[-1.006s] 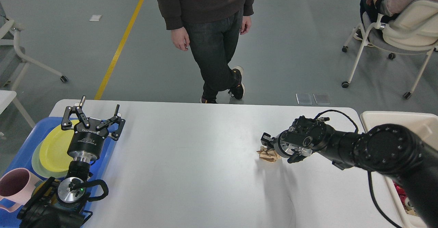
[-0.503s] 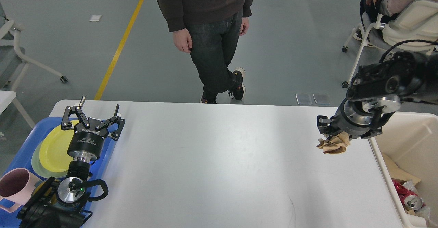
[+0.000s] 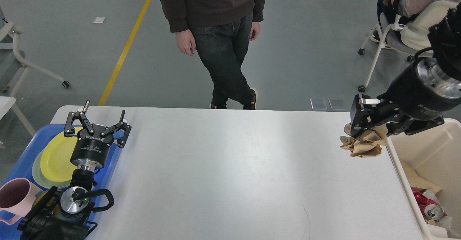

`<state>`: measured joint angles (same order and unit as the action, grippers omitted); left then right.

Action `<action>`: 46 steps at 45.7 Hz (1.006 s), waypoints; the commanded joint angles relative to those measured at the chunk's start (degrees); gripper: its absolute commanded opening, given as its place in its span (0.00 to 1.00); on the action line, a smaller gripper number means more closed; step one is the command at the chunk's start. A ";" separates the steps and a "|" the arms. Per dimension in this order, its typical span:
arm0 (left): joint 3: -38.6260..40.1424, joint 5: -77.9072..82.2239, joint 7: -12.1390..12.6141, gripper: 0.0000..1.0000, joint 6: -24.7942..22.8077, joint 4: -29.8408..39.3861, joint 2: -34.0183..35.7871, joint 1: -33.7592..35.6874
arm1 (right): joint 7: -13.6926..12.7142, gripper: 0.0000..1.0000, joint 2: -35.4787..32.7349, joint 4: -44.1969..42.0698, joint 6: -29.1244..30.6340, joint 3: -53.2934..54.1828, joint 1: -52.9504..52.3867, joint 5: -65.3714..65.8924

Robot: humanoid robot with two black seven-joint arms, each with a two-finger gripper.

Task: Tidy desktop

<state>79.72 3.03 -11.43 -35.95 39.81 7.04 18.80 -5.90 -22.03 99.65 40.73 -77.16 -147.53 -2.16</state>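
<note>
Right end effector [image 3: 365, 126] clamped on crumpled brown paper [image 3: 362, 145], held above the worktop [image 3: 223, 168] at its right edge, just short of the cream bin [image 3: 428, 153]. Best carry it fully over the rim before releasing. Left end effector [image 3: 95, 124] spread wide, empty, over the blue tray [image 3: 25, 162].

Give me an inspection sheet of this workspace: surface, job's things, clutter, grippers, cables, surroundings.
Surface: the desktop is white, with one thin dark mark near the front edge.
Job's things: crumpled brown paper held above the desktop's right edge, beside the cream bin.
Clutter: the bin holds a can and scraps; the blue tray at left carries a yellow plate and a pink mug.
Grippers: left gripper open over the tray's corner, holding nothing; right gripper shut on the paper.
Cables: one black cable loops by the right wrist.
Surroundings: a person stands behind the desktop; another sits in a chair at far right.
</note>
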 commanded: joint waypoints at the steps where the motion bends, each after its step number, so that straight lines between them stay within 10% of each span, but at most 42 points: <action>1: 0.00 -0.04 0.01 0.96 0.00 0.00 -0.01 0.01 | -0.08 0.00 -0.03 -0.07 -0.12 -0.27 -0.22 0.05; 18: 0.00 0.04 0.01 0.96 0.00 0.00 -0.10 0.01 | -0.08 0.00 -7.14 -9.11 -9.70 -15.56 7.68 1.37; 31: 0.00 -0.04 0.01 0.96 0.00 0.00 -0.10 0.01 | 0.19 0.00 -19.01 -36.79 -15.84 -12.50 38.16 1.02; 46: 0.00 0.04 0.01 0.96 0.00 0.00 -0.10 0.01 | 0.01 0.00 -16.74 -68.78 -25.08 12.54 84.39 -0.38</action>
<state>79.72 3.07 -11.43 -35.95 39.81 6.94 18.81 -5.86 -40.81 43.30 16.35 -72.87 -77.75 -1.71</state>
